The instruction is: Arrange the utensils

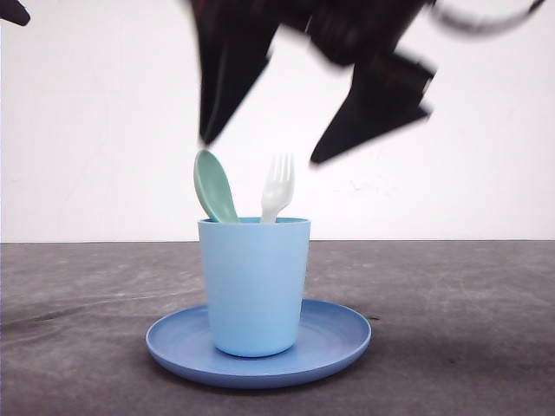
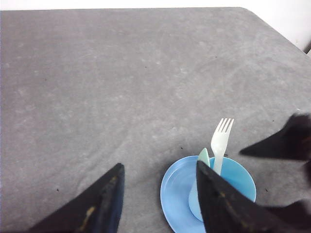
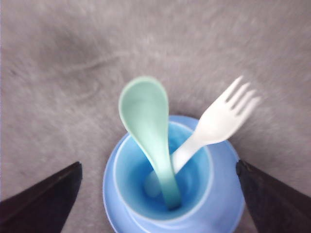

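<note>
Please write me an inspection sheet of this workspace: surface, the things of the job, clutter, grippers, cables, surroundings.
Surface: grey matte table, faint marks.
Job's things: small mint-green plastic spoon and small white plastic fork stand handle-down inside the light blue plastic cup, heads above its rim; the cup stands on the round blue plate.
Clutter: nothing seen.
Grippers: left gripper open, holding nothing; right gripper open above the cup, holding nothing.
Cables: dark cable at the upper right of the front view.
Surroundings: plain white wall.
</note>
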